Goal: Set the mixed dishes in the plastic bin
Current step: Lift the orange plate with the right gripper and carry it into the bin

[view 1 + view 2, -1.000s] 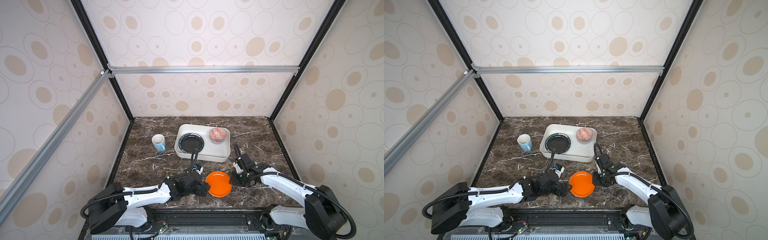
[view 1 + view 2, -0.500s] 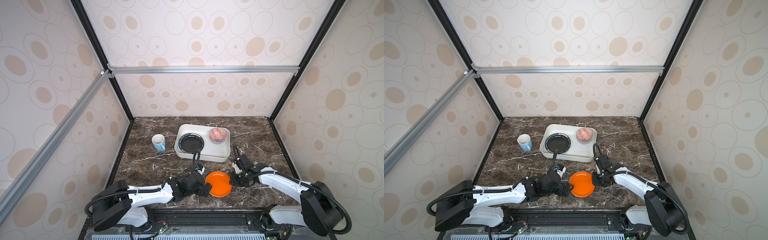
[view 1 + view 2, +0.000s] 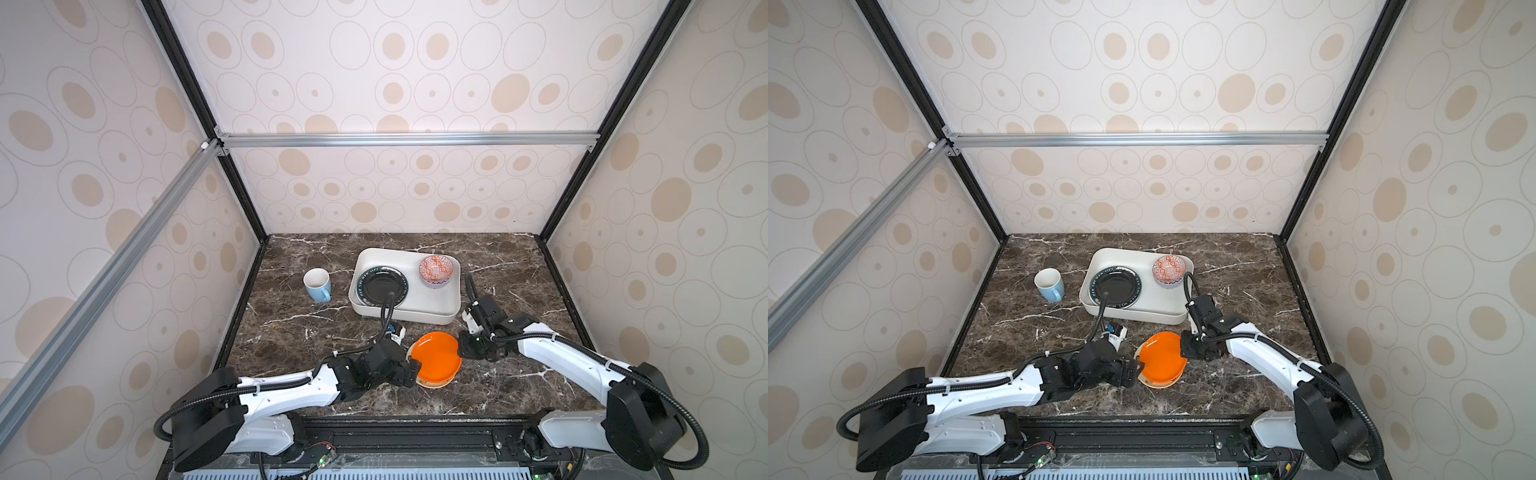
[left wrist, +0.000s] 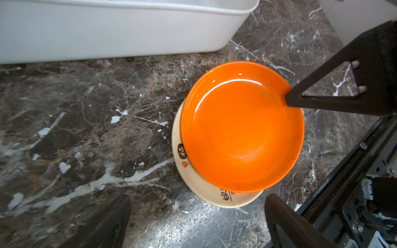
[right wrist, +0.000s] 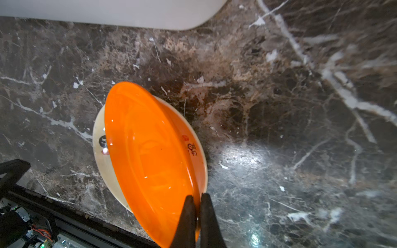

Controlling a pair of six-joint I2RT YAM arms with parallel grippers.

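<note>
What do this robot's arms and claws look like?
The left arm and right arm are white tubes with bulky black joints and black cables looping off them. The left claw and right claw are black, each with two slim, tapering fingers.

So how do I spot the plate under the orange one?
Find the off-white bin on the marble table. Just in front is the orange plate; beneath it peeks the cream plate, the only cream dish, dark characters printed on its rim.

Cream walls point(image 3: 415, 62) with beige ovals, black corner posts point(image 3: 204, 116), aluminium crossbar point(image 3: 407, 139), dark veined marble tabletop point(image 3: 291, 328)
</note>
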